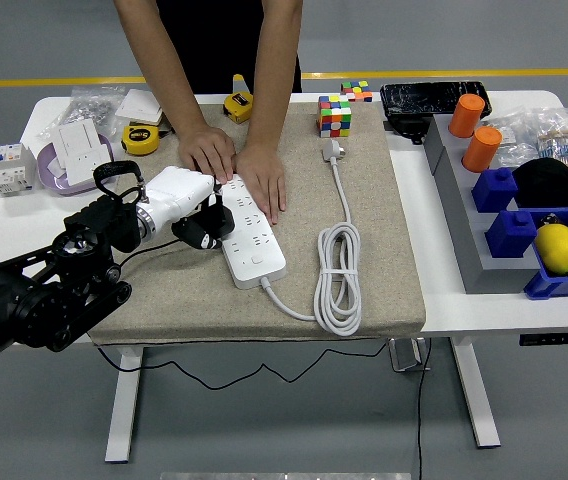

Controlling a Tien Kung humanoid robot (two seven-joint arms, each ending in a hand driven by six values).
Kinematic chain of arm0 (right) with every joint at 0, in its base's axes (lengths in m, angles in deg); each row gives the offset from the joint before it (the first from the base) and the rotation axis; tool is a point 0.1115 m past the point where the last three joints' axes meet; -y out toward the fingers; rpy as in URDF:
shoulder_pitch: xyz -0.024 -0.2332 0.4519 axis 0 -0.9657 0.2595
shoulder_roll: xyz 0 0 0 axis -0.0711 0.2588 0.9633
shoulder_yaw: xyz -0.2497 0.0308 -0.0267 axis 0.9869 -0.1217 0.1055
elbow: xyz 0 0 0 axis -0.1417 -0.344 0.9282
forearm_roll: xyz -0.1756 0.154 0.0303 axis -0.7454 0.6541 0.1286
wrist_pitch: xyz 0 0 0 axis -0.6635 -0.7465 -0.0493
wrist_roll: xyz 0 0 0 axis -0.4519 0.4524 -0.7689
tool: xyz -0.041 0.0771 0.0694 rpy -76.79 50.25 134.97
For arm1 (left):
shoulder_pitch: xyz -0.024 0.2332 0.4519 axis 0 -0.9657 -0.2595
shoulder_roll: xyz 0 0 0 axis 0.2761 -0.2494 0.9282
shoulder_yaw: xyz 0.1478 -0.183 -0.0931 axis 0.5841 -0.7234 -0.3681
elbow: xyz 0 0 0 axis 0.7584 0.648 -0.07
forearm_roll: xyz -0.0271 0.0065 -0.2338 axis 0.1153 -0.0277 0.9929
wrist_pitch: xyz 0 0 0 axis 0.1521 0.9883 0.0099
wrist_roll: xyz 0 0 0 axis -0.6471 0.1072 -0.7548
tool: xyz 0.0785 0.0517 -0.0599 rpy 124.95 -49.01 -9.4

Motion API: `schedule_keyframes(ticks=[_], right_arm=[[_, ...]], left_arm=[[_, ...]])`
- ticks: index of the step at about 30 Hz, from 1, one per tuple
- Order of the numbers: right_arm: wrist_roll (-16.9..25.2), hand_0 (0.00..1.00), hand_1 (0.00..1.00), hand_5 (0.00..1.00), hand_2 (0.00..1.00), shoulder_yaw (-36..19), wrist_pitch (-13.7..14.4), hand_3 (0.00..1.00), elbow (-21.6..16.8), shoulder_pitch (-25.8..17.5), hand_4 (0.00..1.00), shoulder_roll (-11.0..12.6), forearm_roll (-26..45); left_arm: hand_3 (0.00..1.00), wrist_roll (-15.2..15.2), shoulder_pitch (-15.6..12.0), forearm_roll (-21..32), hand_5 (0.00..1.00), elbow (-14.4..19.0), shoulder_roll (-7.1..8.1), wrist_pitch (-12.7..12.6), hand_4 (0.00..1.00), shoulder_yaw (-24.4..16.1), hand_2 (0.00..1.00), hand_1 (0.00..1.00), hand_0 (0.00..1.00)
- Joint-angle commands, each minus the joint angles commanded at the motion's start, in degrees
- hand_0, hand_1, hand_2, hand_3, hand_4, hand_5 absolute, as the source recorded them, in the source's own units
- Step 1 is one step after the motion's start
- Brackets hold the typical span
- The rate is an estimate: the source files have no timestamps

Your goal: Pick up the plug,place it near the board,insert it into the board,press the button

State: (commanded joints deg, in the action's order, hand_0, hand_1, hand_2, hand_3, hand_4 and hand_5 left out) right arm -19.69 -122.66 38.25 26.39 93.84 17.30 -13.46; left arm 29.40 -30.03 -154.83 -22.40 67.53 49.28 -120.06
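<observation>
One left hand (186,205), white-shelled, fingers clamped on black plug (201,233), held touching the left edge of white board (249,235) (prong contact not discernible). Two person's hands (234,165) pressed flat on the board's far end. Board's cable (335,275) coiled to its right on beige mat (364,250) over white counter (419,190)

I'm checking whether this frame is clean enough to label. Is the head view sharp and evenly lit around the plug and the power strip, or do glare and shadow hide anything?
Head view: even, soft light, only faint shadows on the mat; left hand, black plug and power strip sharp; the strip's white face is bright, its sockets still readable; no motion blur; the table edge bows slightly.
</observation>
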Motion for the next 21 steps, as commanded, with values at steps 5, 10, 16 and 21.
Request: schedule_keyframes(ticks=[5,10,16,21], right_arm=[[-0.2,0.998,0.884,0.859,0.795,-0.4,-0.1,0.851,0.0,-0.2,0.998,0.0,-0.4],[0.1,0.998,0.884,0.859,0.795,-0.3,0.1,0.851,0.0,-0.1,0.998,0.0,-0.5],[0.2,0.998,0.881,0.868,0.79,-0.4,0.4,0.848,0.0,-0.1,0.998,0.0,-0.7],[0.3,0.998,0.88,0.874,0.787,-0.5,0.6,0.847,0.0,0.0,0.998,0.0,-0.8]], left_arm=[[0.713,-1.2,-0.2,0.6,0.308,2.1,0.4,1.7,0.998,0.0,0.709,0.785,0.737],[0.713,-1.2,-0.3,0.0,0.308,2.1,0.15,1.4,0.998,0.2,0.709,0.785,0.737],[0.727,-1.3,-0.1,-0.6,0.329,1.0,0.25,1.5,0.998,-0.1,0.712,0.788,0.728],[0.722,-1.3,-0.1,-0.5,0.348,0.7,0.37,1.6,0.998,-0.3,0.713,0.788,0.729]])
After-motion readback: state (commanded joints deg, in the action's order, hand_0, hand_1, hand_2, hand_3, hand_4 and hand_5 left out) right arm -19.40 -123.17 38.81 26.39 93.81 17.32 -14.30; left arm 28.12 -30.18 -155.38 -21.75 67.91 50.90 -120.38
